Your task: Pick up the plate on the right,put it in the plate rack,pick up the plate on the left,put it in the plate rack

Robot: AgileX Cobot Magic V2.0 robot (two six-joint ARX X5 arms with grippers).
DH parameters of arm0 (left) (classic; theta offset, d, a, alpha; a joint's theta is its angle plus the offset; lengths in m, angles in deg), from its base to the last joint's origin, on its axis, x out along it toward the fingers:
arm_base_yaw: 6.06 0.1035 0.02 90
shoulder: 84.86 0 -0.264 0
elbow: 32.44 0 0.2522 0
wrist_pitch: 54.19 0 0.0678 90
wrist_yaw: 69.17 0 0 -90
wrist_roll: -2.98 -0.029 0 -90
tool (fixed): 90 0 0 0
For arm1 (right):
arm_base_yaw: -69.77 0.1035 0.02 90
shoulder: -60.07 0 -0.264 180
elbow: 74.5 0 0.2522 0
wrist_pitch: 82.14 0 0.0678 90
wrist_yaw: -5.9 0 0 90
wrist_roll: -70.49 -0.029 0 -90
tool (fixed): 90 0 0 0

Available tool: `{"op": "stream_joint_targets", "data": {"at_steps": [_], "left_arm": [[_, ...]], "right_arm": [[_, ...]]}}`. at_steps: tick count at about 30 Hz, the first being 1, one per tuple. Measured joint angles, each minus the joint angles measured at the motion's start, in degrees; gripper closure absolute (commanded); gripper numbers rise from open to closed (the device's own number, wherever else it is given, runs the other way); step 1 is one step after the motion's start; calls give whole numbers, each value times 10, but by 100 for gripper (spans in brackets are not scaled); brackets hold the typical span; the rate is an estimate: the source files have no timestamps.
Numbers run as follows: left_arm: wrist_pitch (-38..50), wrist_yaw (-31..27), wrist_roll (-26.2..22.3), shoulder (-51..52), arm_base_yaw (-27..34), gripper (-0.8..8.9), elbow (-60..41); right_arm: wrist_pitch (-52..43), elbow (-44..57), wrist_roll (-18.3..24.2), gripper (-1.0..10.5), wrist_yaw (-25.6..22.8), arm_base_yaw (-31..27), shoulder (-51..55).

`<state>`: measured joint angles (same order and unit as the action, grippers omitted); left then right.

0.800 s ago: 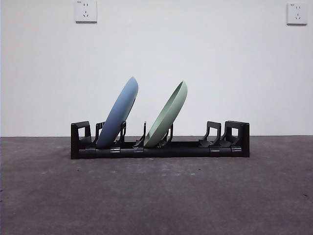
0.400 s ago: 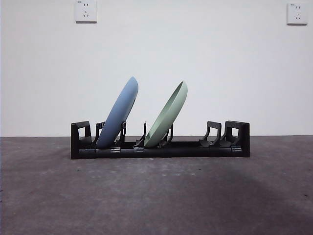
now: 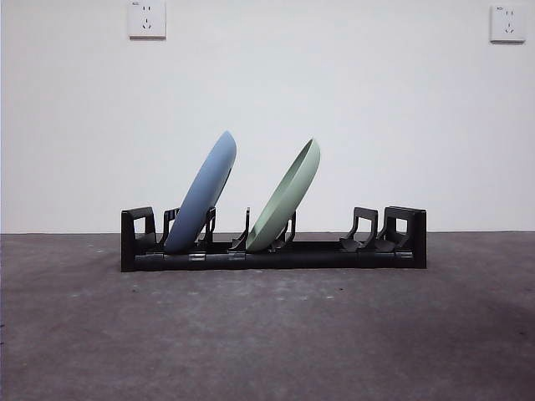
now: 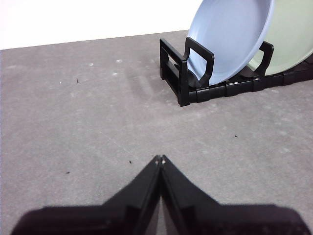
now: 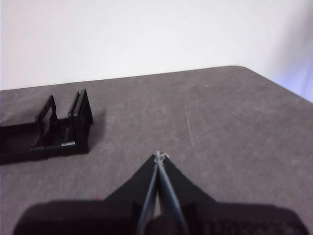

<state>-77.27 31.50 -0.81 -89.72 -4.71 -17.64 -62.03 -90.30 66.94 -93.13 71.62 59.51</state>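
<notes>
You see 2 plates leaning in the plate rack: the blue plate at left, the green plate right of it. Left pincer and right pincer are both closed on nothing, above the worktop.

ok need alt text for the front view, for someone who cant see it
A long, low black plastic plate rack stands on a dark grey table before a white wall, holding two round plates that both lean to the right: a blue plate near its left end and a pale green plate near the middle. No robot arm shows.

A bare test room: blank white wall, wall sockets, grey tabletop.
</notes>
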Motion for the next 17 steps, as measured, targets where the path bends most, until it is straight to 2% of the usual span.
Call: {"op": "stream_joint_targets", "data": {"at_steps": [3, 17], "left_arm": [[0, 0, 0, 0, 0, 817, 0], [0, 0, 0, -7, 0, 817, 0]], "right_arm": [[38, 7, -6, 945, 0, 0, 0], [40, 7, -10, 945, 0, 0, 0]]}}
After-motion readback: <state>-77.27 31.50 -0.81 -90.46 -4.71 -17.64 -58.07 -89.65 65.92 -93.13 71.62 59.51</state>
